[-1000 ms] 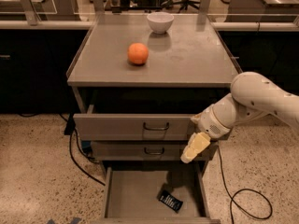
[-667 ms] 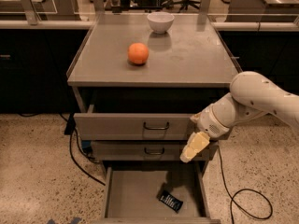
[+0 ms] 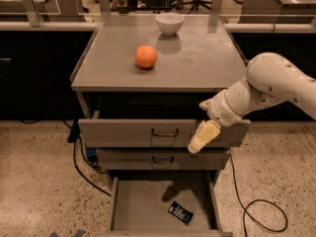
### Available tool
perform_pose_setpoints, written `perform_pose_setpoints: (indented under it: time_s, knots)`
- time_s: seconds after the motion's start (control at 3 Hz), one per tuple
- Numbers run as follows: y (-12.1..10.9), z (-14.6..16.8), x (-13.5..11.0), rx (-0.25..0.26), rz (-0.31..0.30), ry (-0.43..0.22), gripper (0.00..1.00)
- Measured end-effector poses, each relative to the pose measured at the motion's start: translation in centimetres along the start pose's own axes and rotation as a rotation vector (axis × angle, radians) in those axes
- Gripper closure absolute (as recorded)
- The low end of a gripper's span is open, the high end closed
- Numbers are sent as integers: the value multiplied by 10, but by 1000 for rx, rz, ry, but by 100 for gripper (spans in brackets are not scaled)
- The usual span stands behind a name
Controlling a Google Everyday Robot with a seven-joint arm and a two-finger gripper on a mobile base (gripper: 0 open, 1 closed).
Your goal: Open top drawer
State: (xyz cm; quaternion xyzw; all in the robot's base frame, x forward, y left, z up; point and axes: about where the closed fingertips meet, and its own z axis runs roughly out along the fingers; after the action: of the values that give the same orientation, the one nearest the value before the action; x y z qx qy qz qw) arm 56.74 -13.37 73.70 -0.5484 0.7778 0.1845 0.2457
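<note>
**A:** So, where is the top drawer (image 3: pixel 123 132)?

**B:** It is the widest gray drawer, directly beneath the cabinet's flat gray surface (image 3: pixel 197 58). Its front stands forward of the cabinet frame, with a dark gap above it. A small dark wire handle (image 3: pixel 165 133) sits at the centre of the front.

**A:** And the gripper (image 3: pixel 197 143)?

**B:** It hangs in front of the right part of that drawer's front, just right of the handle, with its pale yellow tip pointing down and to the left. The jaws are wide open, holding nothing. I cannot tell whether they touch the drawer front. The white arm (image 3: pixel 266 83) reaches in from the right.

**A:** What lies below?

**B:** A narrower middle drawer (image 3: pixel 128 158) with a similar handle is out slightly less. The bottom drawer (image 3: pixel 143 201) is pulled far out, with a small dark packet (image 3: pixel 179 213) lying inside.

**A:** Anything on top?

**B:** An orange (image 3: pixel 146 57) sits left of centre, and a white bowl (image 3: pixel 169 23) stands near the back edge, well apart from it. A black cable (image 3: pixel 256 211) loops across the speckled floor on the right.
</note>
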Motion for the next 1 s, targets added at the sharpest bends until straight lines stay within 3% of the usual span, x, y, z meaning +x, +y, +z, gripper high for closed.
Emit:
perform_pose_setpoints:
  time_s: [0.33,0.67,1.0]
  knots:
    - [-20,6,-6,22,-14,1,0]
    - [-38,44,14,-13,24,50,0]
    - [-37,72,37,-60,70,57,0]
